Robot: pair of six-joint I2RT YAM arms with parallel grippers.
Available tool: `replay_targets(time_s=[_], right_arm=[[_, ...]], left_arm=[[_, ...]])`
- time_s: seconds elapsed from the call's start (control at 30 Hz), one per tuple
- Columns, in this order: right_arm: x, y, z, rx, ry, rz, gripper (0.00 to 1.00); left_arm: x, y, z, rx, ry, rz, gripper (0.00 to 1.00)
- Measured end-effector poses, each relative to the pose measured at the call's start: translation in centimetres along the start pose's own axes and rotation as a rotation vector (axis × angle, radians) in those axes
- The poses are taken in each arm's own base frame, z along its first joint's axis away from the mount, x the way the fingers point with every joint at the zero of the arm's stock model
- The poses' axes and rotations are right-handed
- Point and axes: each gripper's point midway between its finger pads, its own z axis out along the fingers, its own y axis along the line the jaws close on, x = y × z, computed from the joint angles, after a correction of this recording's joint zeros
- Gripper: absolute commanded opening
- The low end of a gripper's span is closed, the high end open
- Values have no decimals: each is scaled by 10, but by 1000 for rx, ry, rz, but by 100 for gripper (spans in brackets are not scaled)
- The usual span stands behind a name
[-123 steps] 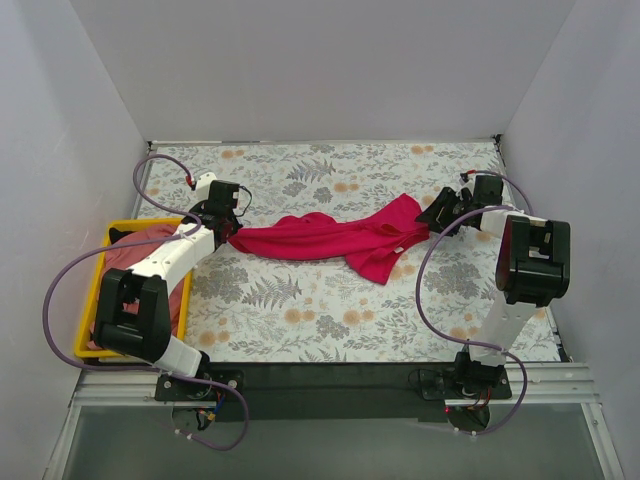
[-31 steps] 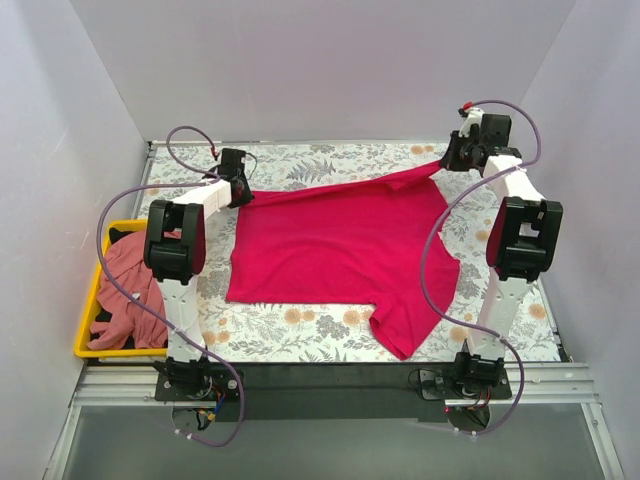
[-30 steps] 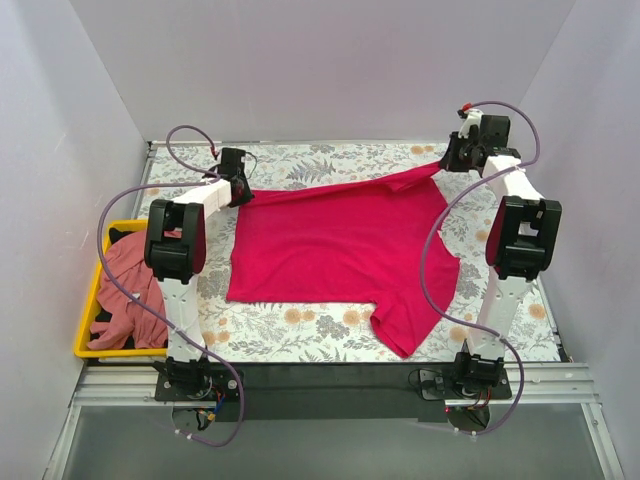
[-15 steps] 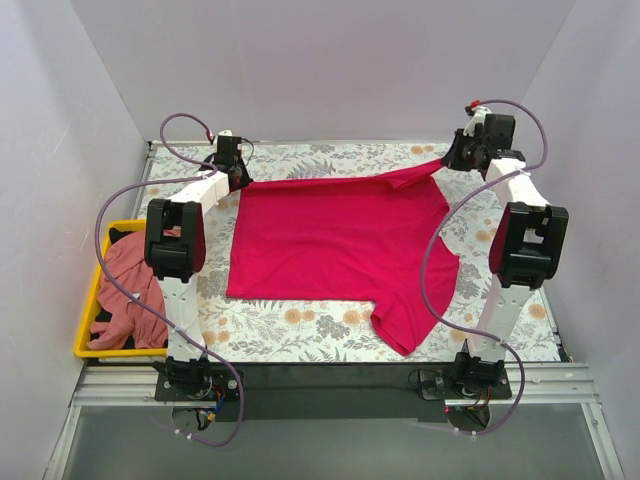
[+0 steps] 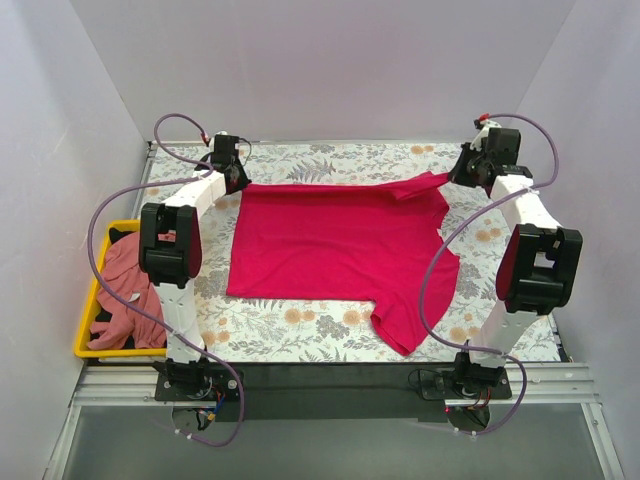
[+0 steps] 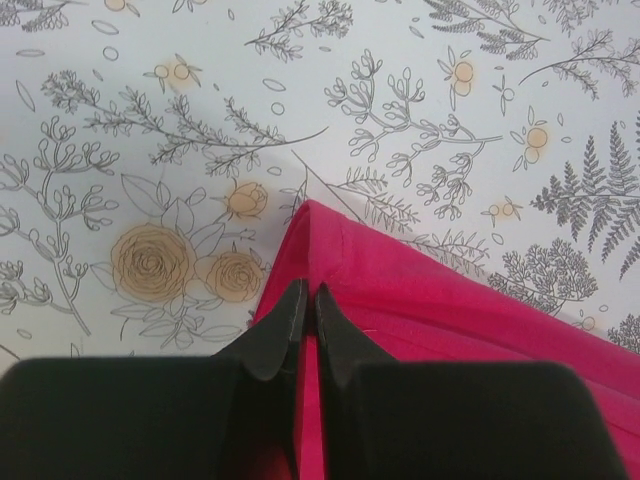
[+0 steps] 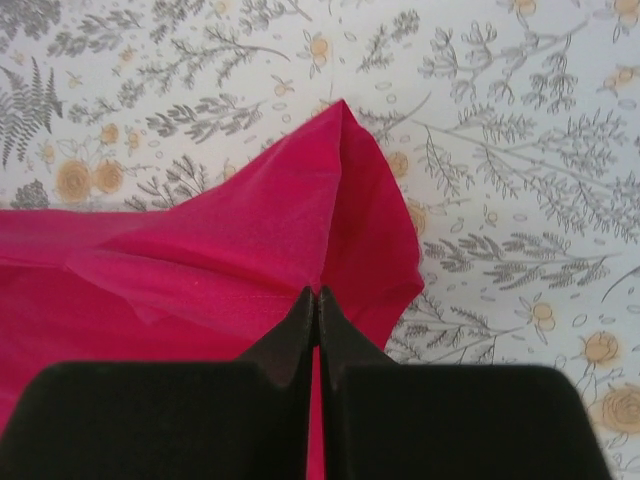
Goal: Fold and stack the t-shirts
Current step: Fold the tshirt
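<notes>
Left gripper (image 6: 308, 290), right gripper (image 7: 318, 292) pinch magenta t-shirt (image 5: 340, 245) (2 far corners).

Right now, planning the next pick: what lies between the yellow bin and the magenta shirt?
Top view: the left arm and a strip of floral table lie between yellow bin and magenta shirt.

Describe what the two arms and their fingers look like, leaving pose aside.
Both the left arm and right arm have white links with bulky black joint housings. A lavender cable loops along each, ending in a small red connector. The fingers are matte black wedges tapering to narrow tips.
</notes>
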Motion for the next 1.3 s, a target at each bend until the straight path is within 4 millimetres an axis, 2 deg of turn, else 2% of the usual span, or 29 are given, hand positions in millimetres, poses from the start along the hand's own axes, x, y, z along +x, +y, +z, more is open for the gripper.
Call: replay_targets(time_s=[0.2, 0.33, 0.5, 0.6, 0.83, 1.0, 1.2, 1.3], right_arm=[[31, -3, -7, 38, 71, 50, 1], [37, -1, -16, 49, 89, 59, 1], [46, 0, -27, 67, 102, 94, 1], [61, -1, -30, 77, 132, 120, 1], [118, -6, -31, 108, 266, 191, 1], [131, -9, -31, 126, 296, 215, 1], [153, -13, -29, 146, 346, 246, 1], [157, -14, -30, 149, 359, 252, 1]], left_arm=[[11, 5, -9, -19, 45, -34, 0], [25, 11, -17, -32, 88, -48, 0], [28, 14, -25, -40, 102, -67, 0], [29, 15, -25, -43, 105, -78, 0], [50, 27, -21, -74, 148, -103, 0], [74, 38, -19, -103, 197, -114, 0], [84, 43, -18, -116, 212, -134, 0], [84, 43, -17, -113, 206, -140, 0]])
